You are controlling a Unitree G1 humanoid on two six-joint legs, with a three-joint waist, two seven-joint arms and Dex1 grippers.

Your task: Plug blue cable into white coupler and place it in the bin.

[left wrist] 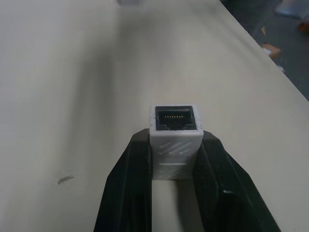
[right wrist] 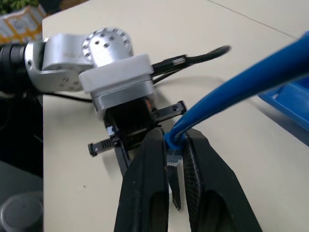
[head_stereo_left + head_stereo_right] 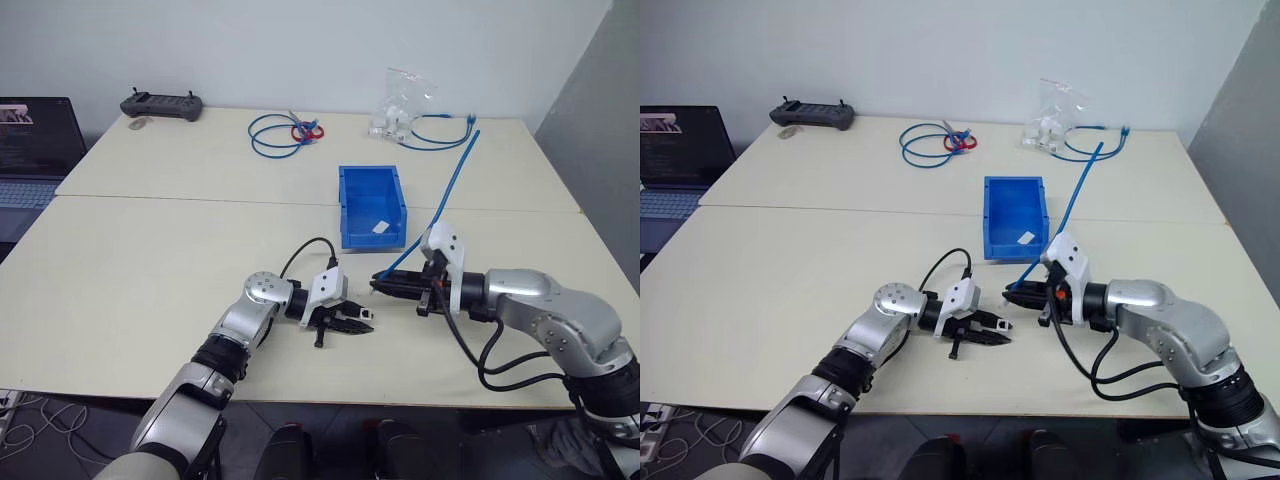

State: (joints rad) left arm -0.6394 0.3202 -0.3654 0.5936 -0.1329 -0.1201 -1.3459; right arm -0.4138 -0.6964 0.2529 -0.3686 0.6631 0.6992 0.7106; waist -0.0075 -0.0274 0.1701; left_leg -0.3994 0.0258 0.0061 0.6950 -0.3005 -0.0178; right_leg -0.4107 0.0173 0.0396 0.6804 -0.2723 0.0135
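Observation:
My left gripper (image 3: 352,322) lies low over the near table, shut on the white coupler (image 1: 175,140), whose dark socket opening faces away from the wrist. Facing it from the right, a short gap away, my right gripper (image 3: 386,284) is shut on the blue cable (image 3: 455,180) just behind its plug. In the right wrist view the cable (image 2: 241,82) runs out from between the fingers (image 2: 147,169). From there the cable rises back over the table's far right. The blue bin (image 3: 345,205) stands just beyond both grippers, with a small white scrap inside.
At the back lie a coiled blue cable with red-handled scissors, a clear plastic bag (image 3: 400,105) beside a looped blue cable (image 3: 440,135), and a black controller (image 3: 161,104). A laptop (image 3: 30,150) sits off the left edge. A grey panel borders the right.

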